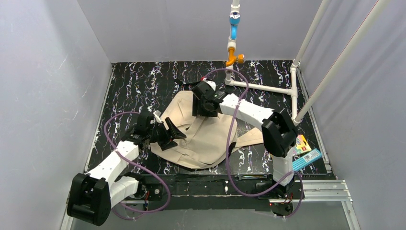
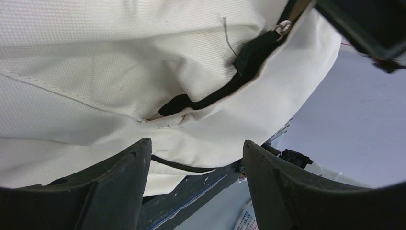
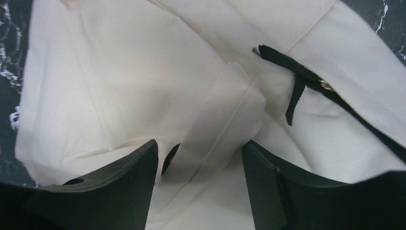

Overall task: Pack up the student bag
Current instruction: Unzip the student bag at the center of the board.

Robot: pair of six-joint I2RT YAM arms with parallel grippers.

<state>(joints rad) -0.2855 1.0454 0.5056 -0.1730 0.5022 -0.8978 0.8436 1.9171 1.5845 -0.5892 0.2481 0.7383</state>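
1 student bag (image 1: pixel 206 141); 2 grippers (image 2: pixel 195 146) (image 3: pixel 198 146) agape

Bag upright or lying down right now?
Lying down. In the top view the student bag is slumped flat and spread across the black table, with its front face up and nothing propping it upright.

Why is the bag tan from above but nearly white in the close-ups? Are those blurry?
Top external: even light, sharp, student bag reads tan. Left wrist: close and overexposed, fabric washes white, dark rounded bottom corners. Right wrist: same washout, weave sharp, right gripper's fingers soft.
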